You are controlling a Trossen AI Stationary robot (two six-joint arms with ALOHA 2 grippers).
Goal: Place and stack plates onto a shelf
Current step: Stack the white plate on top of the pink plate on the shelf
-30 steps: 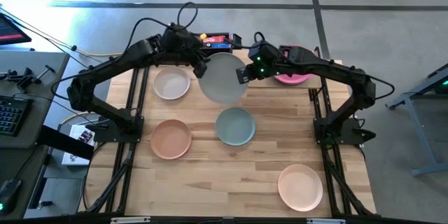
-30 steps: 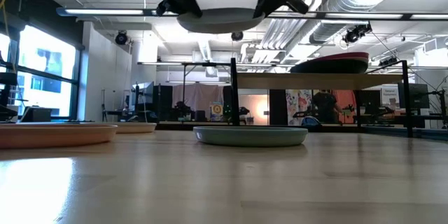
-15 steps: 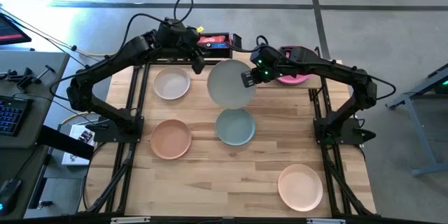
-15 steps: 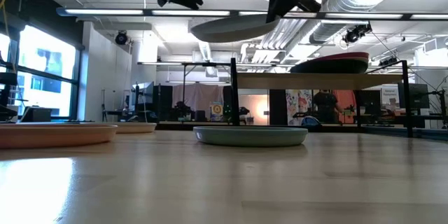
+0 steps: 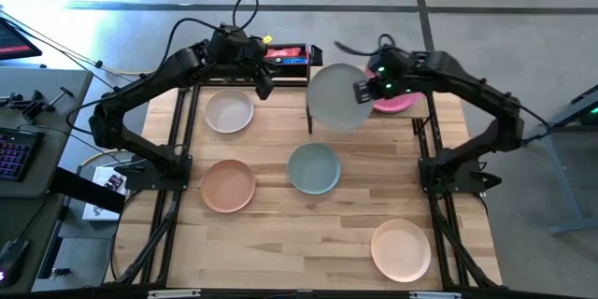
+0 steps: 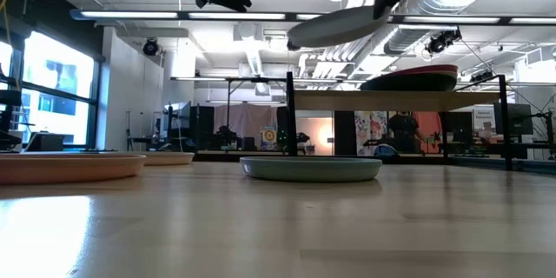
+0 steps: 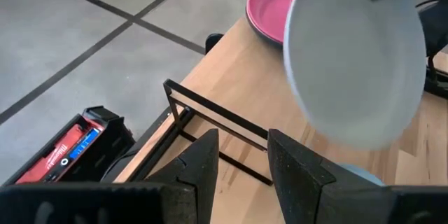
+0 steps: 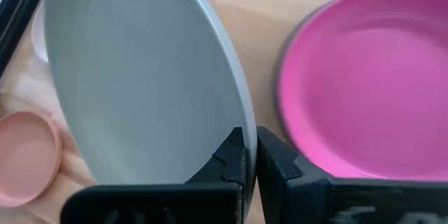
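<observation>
My right gripper [image 5: 366, 91] is shut on a pale grey-white plate [image 5: 336, 98] and holds it in the air over the left part of the shelf [image 6: 400, 98]. A magenta plate [image 5: 394, 103] rests flat on the shelf's right part, and it also shows in the right wrist view as the magenta plate [image 8: 357, 84]. My left gripper [image 5: 264, 82] is open and empty. It hangs above the table's far edge, left of the shelf [image 7: 231, 77]. The left gripper [image 7: 241, 168] looks across at the held plate [image 7: 353, 56]. My right gripper [image 8: 250, 155] pinches the plate's rim [image 8: 241, 122] between its two fingers, on the side nearest the magenta plate. The fingers come steeply down from the table's right. The plate [image 6: 339, 26] is lifted clear and tilted, with its free left edge lower.
Several plates lie flat on the table: white [image 5: 229, 110] at far left, peach [image 5: 227, 185] at left, sage green [image 5: 314, 168] in the middle and cream [image 5: 401, 249] at near right. A red and black pack [image 5: 285, 55] sits beyond the far edge.
A second ago only my right gripper held the plate above the table's far middle. My left gripper has stayed open and barely moved. My right gripper has carried the plate rightward over the shelf, and the plate has tipped with its left edge down.
</observation>
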